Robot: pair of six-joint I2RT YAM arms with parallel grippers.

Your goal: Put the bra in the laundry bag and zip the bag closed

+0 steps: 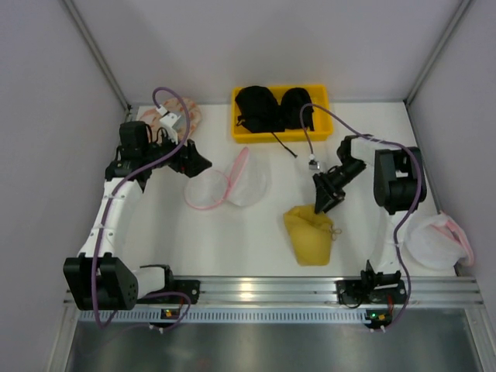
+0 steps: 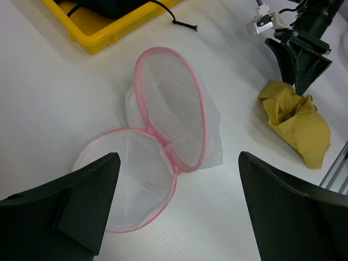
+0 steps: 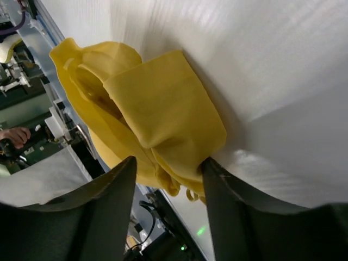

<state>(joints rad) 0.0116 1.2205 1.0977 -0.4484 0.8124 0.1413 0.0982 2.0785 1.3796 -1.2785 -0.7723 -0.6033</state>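
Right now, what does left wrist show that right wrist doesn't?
Left wrist only: the bag, unzipped and empty, lying below the open left gripper; a corner of the yellow bin; and the right gripper seen from outside, tips down on the bra.
Right wrist only: a close-up of its fingers straddling a fold of the bra. Whether they pinch it is unclear.
Both: the bra crumpled on the white table.
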